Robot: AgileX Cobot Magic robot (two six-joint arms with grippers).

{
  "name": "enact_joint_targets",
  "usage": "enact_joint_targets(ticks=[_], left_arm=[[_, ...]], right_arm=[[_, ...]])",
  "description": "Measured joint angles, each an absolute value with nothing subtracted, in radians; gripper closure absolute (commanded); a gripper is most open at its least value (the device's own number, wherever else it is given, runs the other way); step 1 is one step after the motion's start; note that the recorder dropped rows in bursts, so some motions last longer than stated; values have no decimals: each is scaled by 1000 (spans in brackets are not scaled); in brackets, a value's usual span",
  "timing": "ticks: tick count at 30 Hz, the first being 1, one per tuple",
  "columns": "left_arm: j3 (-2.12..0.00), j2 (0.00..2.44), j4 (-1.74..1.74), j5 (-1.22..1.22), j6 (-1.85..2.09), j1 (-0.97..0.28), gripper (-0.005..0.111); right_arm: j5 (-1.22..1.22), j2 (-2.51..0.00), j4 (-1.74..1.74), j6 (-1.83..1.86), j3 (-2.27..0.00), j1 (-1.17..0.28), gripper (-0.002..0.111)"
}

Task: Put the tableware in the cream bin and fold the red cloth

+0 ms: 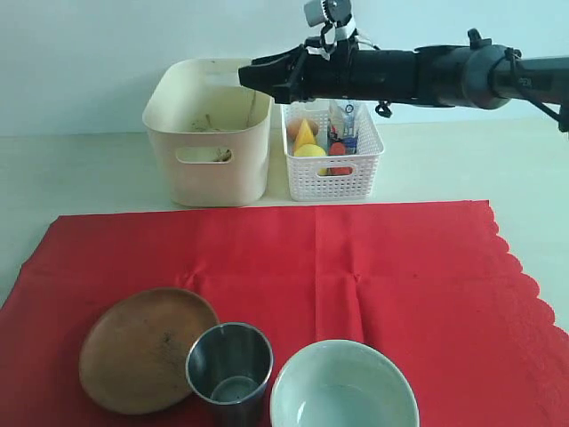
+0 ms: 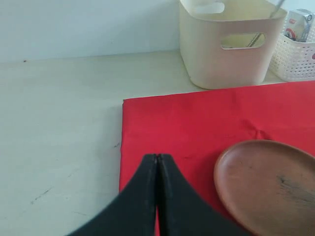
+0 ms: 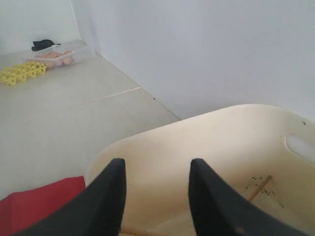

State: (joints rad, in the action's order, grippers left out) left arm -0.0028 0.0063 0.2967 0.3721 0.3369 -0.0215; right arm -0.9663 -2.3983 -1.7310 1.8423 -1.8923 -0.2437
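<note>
Exterior view first: the right arm reaches in from the right side, with the right gripper [image 1: 253, 76] hanging over the back rim of the cream bin [image 1: 222, 182], jaws apart a fair bit and nothing in them. The white basket [image 1: 333, 182] sits just beside the bin. In front of both, the red cloth [image 1: 373, 258] is spread flat, scalloped edge on the right. The wooden plate [image 1: 142, 351], steel cup [image 1: 229, 365] and pale bowl [image 1: 342, 391] sit in a row on its near edge, cup touching the plate. Left wrist view: the left gripper [image 2: 157, 158] is pinched fully shut on nothing, hovering over the cloth's edge, with the plate near it and the bin further back. Right wrist view: both black fingers [image 3: 110, 196] stand apart over the bin, looking down inside, and a thin chopstick [image 3: 258, 188] lies on the bottom.
</note>
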Motion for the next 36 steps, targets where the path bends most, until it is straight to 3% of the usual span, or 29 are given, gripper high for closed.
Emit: enact_joint_targets(ticks=[5,18,26,36], left_arm=[[-3,6,297,372,337,-22,107],[-3,6,297,372,337,-22,107],[-3,6,297,372,337,-22,107],[-3,6,297,372,337,-22,107]], right_arm=[[-968,-2325,-1651,1693,-1893,-244,70],[-1079,-2090,-968,1009,-1897,-244,76],[-1213,-2057,-892,738,-1872,-253,79],[-1217,-2057,-878,687,-1775,-313,79]])
